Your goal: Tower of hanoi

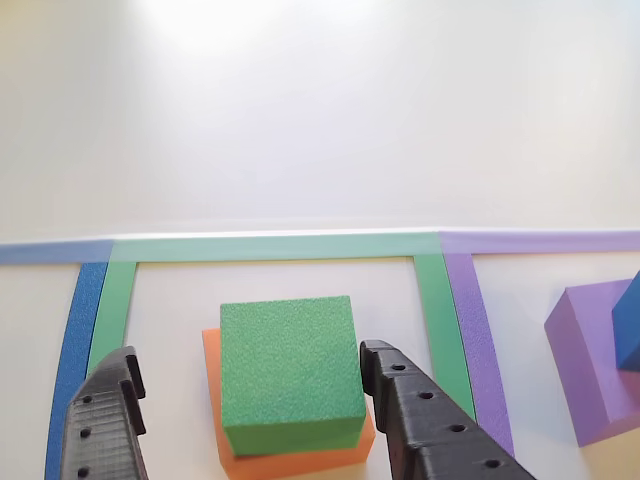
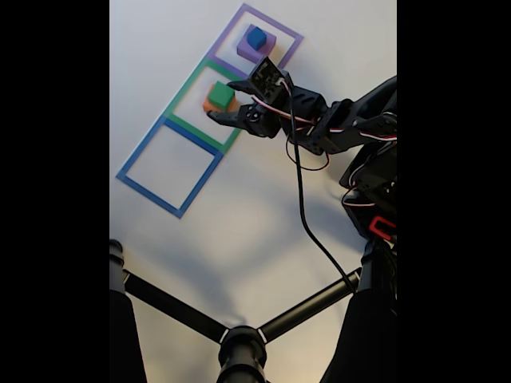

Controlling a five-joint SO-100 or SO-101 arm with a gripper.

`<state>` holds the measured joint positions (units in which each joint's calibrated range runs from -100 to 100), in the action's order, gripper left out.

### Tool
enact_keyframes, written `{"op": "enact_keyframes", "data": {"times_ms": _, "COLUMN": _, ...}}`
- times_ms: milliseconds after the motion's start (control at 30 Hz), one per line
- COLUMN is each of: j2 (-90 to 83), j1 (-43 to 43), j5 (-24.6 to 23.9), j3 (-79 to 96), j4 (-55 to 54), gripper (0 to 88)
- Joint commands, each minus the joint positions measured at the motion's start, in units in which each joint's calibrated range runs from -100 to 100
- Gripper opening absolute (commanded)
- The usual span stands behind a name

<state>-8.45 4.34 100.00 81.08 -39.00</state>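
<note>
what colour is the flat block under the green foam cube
Orange: the flat orange foam block shows under the green foam cube, clearest in the other view.

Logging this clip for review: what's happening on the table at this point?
A Tower of Hanoi setup with foam blocks in taped squares. The claw is open, its fingers on either side of the green block, which sits on an orange block in the green square. A blue block sits on a purple one in the purple square. The blue square holds nothing.
</note>
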Motion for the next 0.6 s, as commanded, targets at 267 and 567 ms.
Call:
{"op": "enact_keyframes", "data": {"times_ms": 267, "j2": -28.33, "j1": -2.32, "j5": 0.0, "j3": -18.52, "j4": 47.78, "gripper": 19.8}}
{"op": "enact_keyframes", "data": {"times_ms": 567, "j2": -28.33, "j1": 2.25, "j5": 0.0, "j3": -51.14, "j4": 91.57, "gripper": 0.0}}
